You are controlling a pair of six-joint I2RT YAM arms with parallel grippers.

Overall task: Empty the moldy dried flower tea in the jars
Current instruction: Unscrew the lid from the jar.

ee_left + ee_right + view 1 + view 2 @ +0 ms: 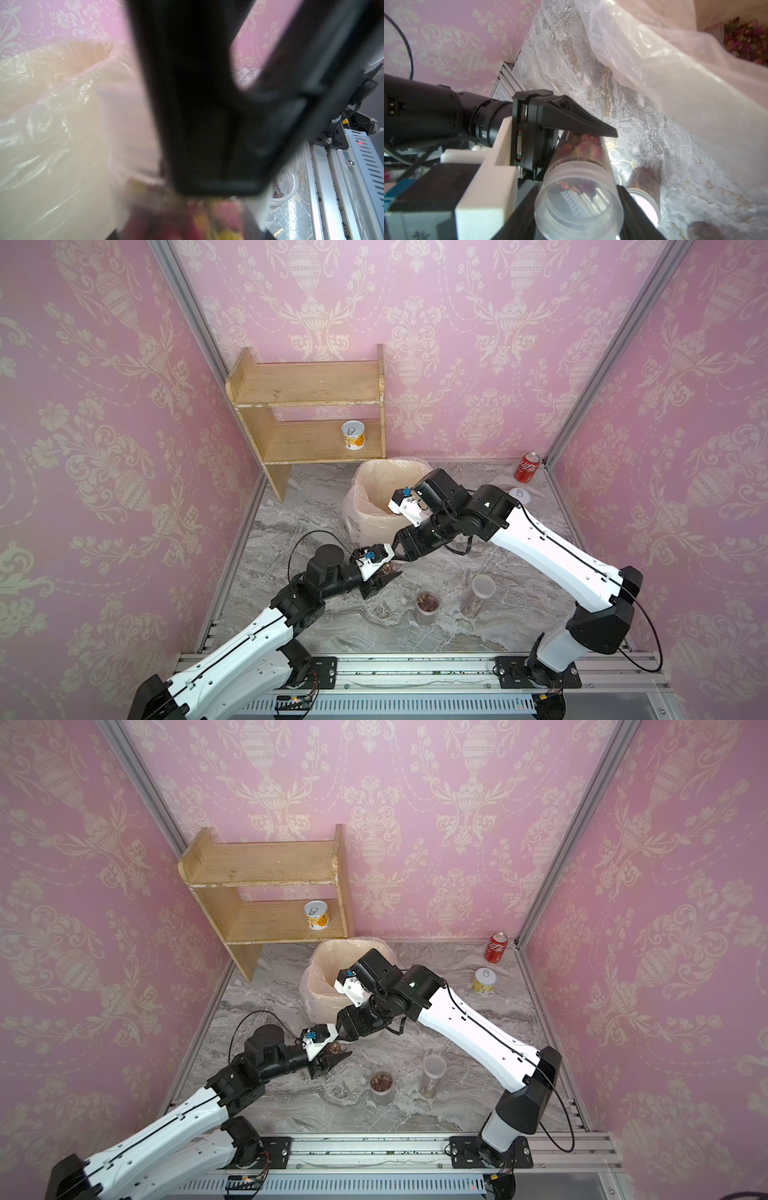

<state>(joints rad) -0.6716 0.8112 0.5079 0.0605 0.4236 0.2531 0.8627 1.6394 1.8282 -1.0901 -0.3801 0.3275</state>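
left gripper (380,576), centre of a top view: clamped on the body of a jar (390,569). the jar is held off the table, tilted but roughly upright, with its open end turned toward the right arm. judged purpose: to steady the jar so the other arm can take hold of it. tea (583,145) shows through the jar wall.

right gripper (578,187): at bottom centre of the right wrist view its fingers (635,214) flank the jar's open mouth. whether they bear on it cannot be told. no lid is on, so the step in hand looks past uncapping, with pouring not yet begun.

bin (361,526): lined with a clear bag (675,72), just above the jar in frame, so the carry after uncapping is short. a heap (745,41) of tea already lies inside it.

short jar (428,603), lower centre: upright, with tea showing at the top. whether it is lidded cannot be told. tall jar (478,593), just right of it: upright, whitish lid on. both stand apart from the arms and are judged to be waiting their turn.

surface: grey marble-pattern table (324,626). dark crumbs lie along the front rail (415,672).

room: pink patterned walls (104,427) close three sides. a wooden shelf (307,383) stands at upper centre-left with a tin (353,435) on its lower board. a cola can (528,466) stands at the right rear corner, with a second tin (485,981) just below it in frame.
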